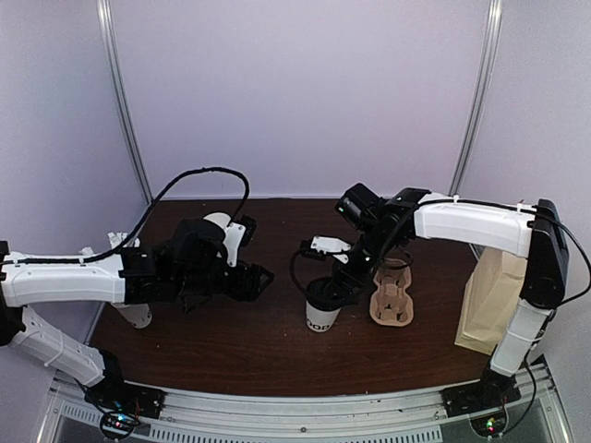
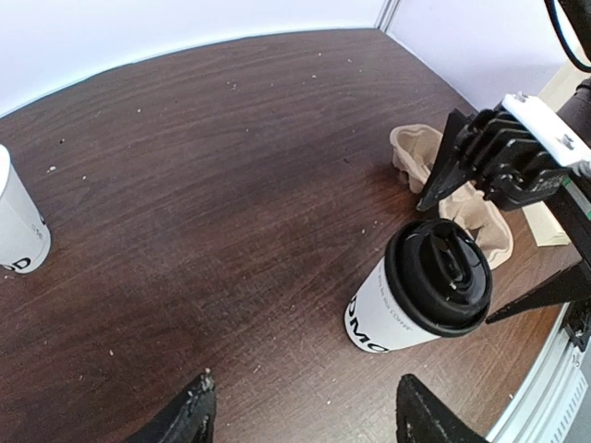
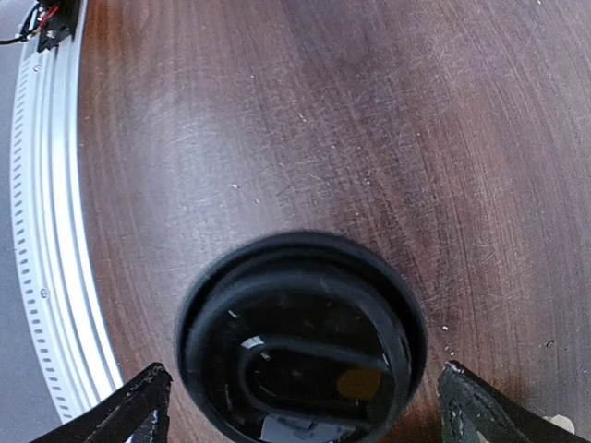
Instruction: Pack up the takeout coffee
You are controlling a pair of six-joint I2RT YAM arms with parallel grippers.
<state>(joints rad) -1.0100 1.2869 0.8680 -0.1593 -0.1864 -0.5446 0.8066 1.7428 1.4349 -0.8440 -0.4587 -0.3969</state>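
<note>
The takeout coffee (image 2: 420,291) could be toppled if the right hand (image 3: 305,397), spread wide astride its lid, is closed off-centre.

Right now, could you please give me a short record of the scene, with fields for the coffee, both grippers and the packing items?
coffee: small white paper cup with dark print and a round black plastic lid, upright on the dark wooden table
right gripper: open, jaws either side of the lid, not closed on it
left gripper: open, empty, left of the cup
carrier: brown moulded-pulp cup carrier, no cup in it, just right of the coffee
bag: brown paper bag, standing at the table's right edge
packed: not yet
</note>
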